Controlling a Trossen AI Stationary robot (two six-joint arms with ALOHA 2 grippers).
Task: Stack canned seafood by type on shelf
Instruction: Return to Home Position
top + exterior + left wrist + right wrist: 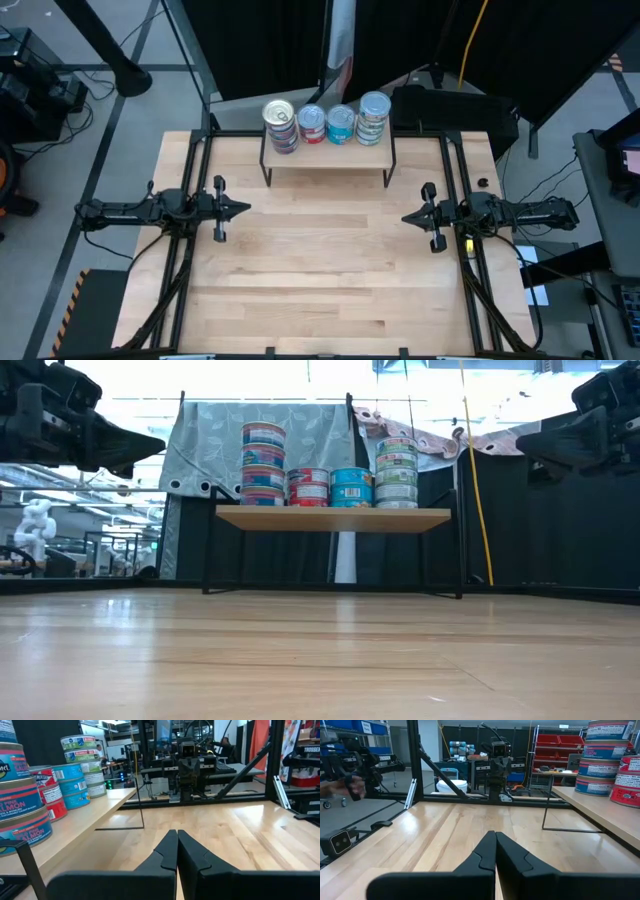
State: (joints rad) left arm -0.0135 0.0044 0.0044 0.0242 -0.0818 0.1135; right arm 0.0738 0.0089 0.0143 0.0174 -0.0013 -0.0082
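The shelf point(328, 158), a low riser with a light wooden top on thin black legs, stands at the table's far edge. On it the canned seafood stands in several stacks side by side: a tall stack point(263, 463) at the left, a red-sided stack point(308, 487), a blue stack point(351, 487) and a green-labelled stack point(397, 473) at the right. My left gripper point(243, 209) hovers shut at the table's left edge, pointing level toward the centre. My right gripper point(408, 217) hovers shut at the right edge, facing it.
Black frame rails point(190, 270) run along the table's left and right sides. Bare wooden tabletop point(320, 270) spreads between the two grippers and toward the near edge. Dark curtains and cables lie beyond the far edge.
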